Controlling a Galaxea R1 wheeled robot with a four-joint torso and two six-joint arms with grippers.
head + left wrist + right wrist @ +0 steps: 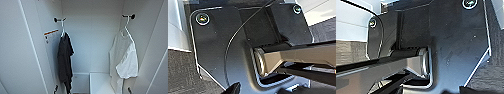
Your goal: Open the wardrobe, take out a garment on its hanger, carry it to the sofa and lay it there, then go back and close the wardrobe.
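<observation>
Two small dark wall fittings showed at the lower edge of the head view, one below the black shirt and one below the white garment, but neither gripper; whether either claw was spread or closed could not be told, and neither visibly touched any cloth. In the wrist views dark, coarse-textured flooring (181,72) lay beneath the arms, with pale panel edges nearby.

The wardrobe (92,45) stood open, a tall white box of smooth flat panels, with its left door (17,55) swung outward and its right door (160,62) swung outward on the other side. Inside, on the wardrobe's right wall, the garment (125,60), a thin white short-sleeved T-shirt, hung limp and creased, one sleeve bulging forward. It hung on the hanger (128,30), a slim white one whose hook sat over a short dark peg (132,16) fixed to that wall. The garment hung ahead of the right gripper, well up from it.

On the wardrobe's left wall a black shirt (65,62) drooped in long soft folds from a second white hanger (62,28) on a matching dark peg. An orange-edged label (50,32) was stuck to that wall beside it. A low white box-like unit (98,82) sat on the wardrobe's floor, between the two shirts.
</observation>
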